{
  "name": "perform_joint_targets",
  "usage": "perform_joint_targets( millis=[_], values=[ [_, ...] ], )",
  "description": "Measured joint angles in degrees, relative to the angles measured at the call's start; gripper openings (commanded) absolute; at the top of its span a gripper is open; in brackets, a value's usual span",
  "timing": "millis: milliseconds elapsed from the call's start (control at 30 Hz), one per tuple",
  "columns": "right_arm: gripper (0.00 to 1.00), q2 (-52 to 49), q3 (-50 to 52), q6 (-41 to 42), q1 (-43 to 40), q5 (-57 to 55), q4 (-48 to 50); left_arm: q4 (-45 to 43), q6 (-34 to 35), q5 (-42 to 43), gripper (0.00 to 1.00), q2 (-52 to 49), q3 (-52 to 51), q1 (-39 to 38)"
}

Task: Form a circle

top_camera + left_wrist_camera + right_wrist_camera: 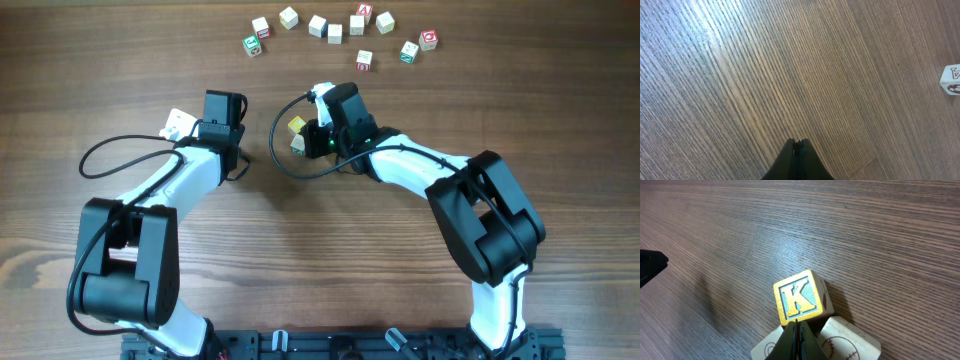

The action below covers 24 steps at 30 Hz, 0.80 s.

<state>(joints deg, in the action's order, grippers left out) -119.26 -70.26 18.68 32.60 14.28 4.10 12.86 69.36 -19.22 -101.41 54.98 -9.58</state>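
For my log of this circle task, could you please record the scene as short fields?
arc: loose curve along the far side, ring unfinished
K cube: yellow, apart from arc, beside two pale cubes
right gripper: shut, tip at K cube
left gripper: shut, over the table
stray cube: none beside left gripper

The table [740, 75] is brown wood with fine ridges along the grain and a soft sheen where light falls. The cubes [335, 32] are pale bare wood, matt, with coloured printed marks. The yellow-faced cube [799, 300] carries a raised letter. The arms [420, 165] have smooth, slightly glossy white and black shells. The left gripper [798, 145] is matt black.
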Motion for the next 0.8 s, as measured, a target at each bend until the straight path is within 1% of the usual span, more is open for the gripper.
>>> perform_joint_targets(
  millis=[133, 300, 400, 567, 733, 800],
  values=[
    [0.05, 1.7, 0.0, -0.9, 0.0, -0.3, -0.4, 0.0, 0.0, 0.0, 0.04, 0.0, 0.0, 0.0],
    [0.05, 10.1, 0.1, -1.0, 0.0, -0.8, -3.2, 0.0, 0.0, -0.1, 0.04, 0.0, 0.0, 0.0],
    [0.05, 19.5, 0.0, -1.1, 0.0, -4.9, -8.7, 0.0, -0.1, -0.1, 0.04, 0.0, 0.0, 0.0],
    [0.05, 32.4, 0.0, -1.4, -0.9, -14.4, -19.5, 1.0, -3.8, -0.3, 0.04, 0.4, 0.0, 0.0],
    [0.04, 38.8, 0.0, -1.5, -3.0, -21.5, -27.6, 5.3, -5.3, -0.2, 0.04, 4.9, 0.0, 0.0],
    [0.04, 40.0, 0.0, -1.5, -3.3, -24.2, -30.1, 7.7, -6.6, -0.3, 0.04, 9.0, 0.0, 0.0]
  ],
)
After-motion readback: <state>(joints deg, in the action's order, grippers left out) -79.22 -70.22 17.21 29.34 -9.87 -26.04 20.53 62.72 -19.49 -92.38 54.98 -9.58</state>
